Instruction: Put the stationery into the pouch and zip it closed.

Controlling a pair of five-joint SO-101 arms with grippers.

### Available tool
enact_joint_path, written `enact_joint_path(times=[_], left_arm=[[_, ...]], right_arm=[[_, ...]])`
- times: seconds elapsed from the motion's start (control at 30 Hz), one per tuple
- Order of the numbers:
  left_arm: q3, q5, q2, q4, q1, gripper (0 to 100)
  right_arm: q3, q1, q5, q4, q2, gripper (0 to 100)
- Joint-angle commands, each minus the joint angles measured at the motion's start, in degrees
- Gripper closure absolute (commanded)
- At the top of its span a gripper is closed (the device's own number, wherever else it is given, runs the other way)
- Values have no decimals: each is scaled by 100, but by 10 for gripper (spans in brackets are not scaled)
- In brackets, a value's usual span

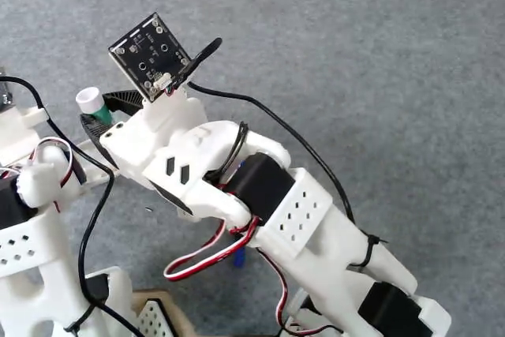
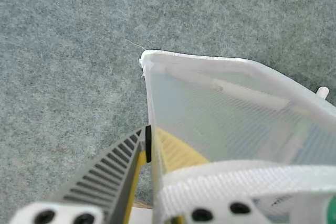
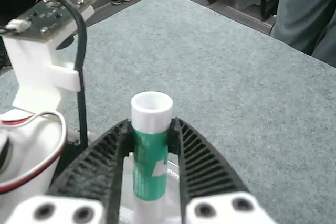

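Note:
A translucent white mesh pouch (image 2: 220,114) stands open on the grey felt, with several pale stationery pieces showing through its wall. My left gripper (image 2: 149,145) is shut on the pouch's edge at one corner, its ribbed finger (image 2: 113,166) outside the wall. My right gripper (image 3: 151,127) is shut on a green glue stick (image 3: 150,166) with a white cap, held upright just above the pouch mouth. From above, the glue stick (image 1: 93,105) shows between the right gripper's (image 1: 106,114) black fingers at the left of the table. The right arm hides the pouch there.
Grey felt (image 1: 379,76) covers the table, with free room to the right and back. The left arm's body (image 1: 31,203) stands close beside the right arm, cables crossing between them. A small blue item (image 1: 239,258) lies under the right arm. A brown base (image 1: 173,313) sits at the front edge.

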Motion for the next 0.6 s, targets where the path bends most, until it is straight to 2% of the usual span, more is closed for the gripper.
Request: enact_joint_path(times=[0.0, 0.17, 0.57], left_arm=[[22, 35, 9, -105, -57, 971], [22, 35, 9, -105, -66, 971], [4, 35, 9, -105, -57, 971]], right_arm=[[-75, -26, -44, -132, -171, 913], [-57, -26, -44, -123, -171, 783], [-92, -26, -44, -123, -171, 776]])
